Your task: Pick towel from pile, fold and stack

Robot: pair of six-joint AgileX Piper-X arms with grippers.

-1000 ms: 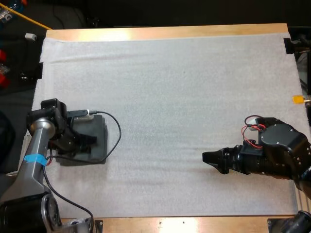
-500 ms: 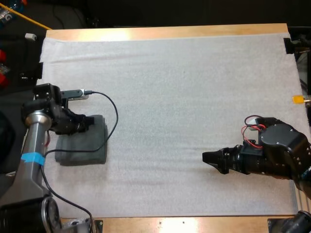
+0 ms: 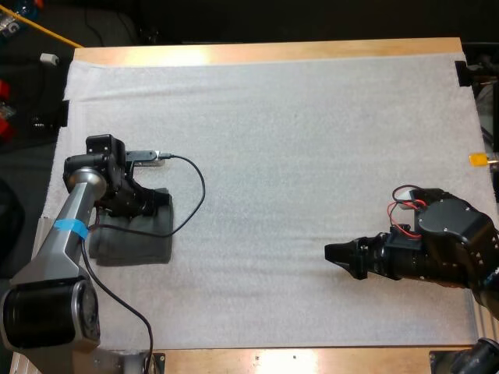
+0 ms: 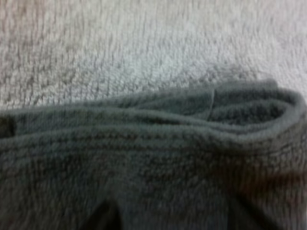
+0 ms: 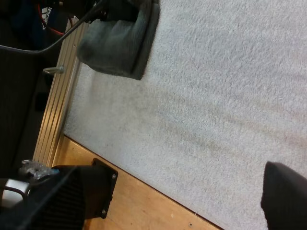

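Your left gripper (image 3: pixel 150 204) has shifted to the towel's (image 3: pixel 134 243) twelve-o'clock edge, fingers apart; your right gripper (image 3: pixel 337 261) hovers at the mat's (image 3: pixel 296 140) four o'clock, also apart.

Your left arm (image 3: pixel 66 234) comes up from the near-left corner, wrist bent so the left claw (image 3: pixel 150 204) points down, fingers (image 4: pixel 103 218) apart. Your right arm (image 3: pixel 456 249) sits low at the right edge, right claw (image 3: pixel 335 261) aimed left, fingers (image 5: pixel 62 196) spread wide.
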